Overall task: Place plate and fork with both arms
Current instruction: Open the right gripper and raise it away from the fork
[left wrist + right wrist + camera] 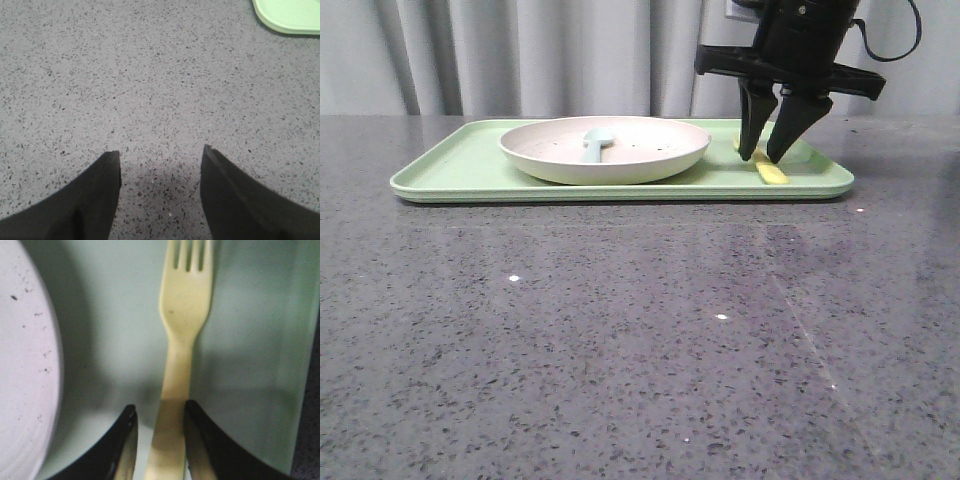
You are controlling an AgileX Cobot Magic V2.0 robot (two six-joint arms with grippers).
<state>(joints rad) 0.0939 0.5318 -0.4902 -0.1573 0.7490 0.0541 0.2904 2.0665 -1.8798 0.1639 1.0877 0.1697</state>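
The cream speckled plate (640, 155) sits on the light-green tray (450, 170), with a pale blue spoon (595, 143) lying in it. The yellow fork (772, 173) lies flat on the tray to the right of the plate. My right gripper (767, 155) is lowered over the fork. In the right wrist view its jaws (160, 412) straddle the handle of the fork (185, 310); one finger touches it and a thin gap shows at the other. The plate's rim (25, 365) is beside it. My left gripper (161, 150) is open and empty over bare table.
The tray stands at the back of the grey speckled table (620, 350). A corner of the tray (292, 15) shows in the left wrist view. A curtain hangs behind the table. The left arm is out of the front view.
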